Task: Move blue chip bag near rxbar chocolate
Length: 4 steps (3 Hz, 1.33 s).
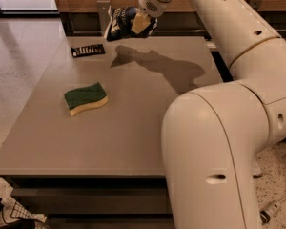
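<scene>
My gripper (pixel 137 23) is at the far edge of the table, raised above it, and is opening, with the blue chip bag (pixel 118 24) still at its fingers. The bag is dark navy foil with white lettering; it hangs in the air from the gripper, and its shadow falls on the tabletop below. The rxbar chocolate (pixel 87 50), a small flat black wrapper with white print, lies on the table at the far left, to the left of and below the bag.
A green-and-yellow sponge (pixel 86 98) lies on the grey table (pixel 133 123) left of centre. My large white arm (pixel 219 128) fills the right side. A wooden wall and dark ledge run behind the table. Cables lie on the floor at bottom left.
</scene>
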Each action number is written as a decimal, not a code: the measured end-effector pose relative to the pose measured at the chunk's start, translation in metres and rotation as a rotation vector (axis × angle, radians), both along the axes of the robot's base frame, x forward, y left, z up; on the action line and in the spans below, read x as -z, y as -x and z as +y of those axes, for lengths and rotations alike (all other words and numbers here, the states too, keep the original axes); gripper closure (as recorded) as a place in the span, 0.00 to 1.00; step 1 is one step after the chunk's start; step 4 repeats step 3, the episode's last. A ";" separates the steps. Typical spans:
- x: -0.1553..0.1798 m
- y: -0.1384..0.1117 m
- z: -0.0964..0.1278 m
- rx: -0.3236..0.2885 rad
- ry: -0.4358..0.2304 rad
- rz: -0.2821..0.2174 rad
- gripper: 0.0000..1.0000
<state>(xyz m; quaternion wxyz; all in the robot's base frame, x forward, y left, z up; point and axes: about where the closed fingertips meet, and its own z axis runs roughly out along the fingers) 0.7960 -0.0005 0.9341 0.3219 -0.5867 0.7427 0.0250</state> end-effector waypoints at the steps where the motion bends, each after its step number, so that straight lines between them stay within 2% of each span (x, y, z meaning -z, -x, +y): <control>1: 0.004 -0.001 0.002 -0.002 0.001 0.005 0.15; 2: 0.007 -0.001 0.004 -0.005 0.002 0.010 0.00; 4: 0.008 -0.001 0.004 -0.005 0.002 0.010 0.00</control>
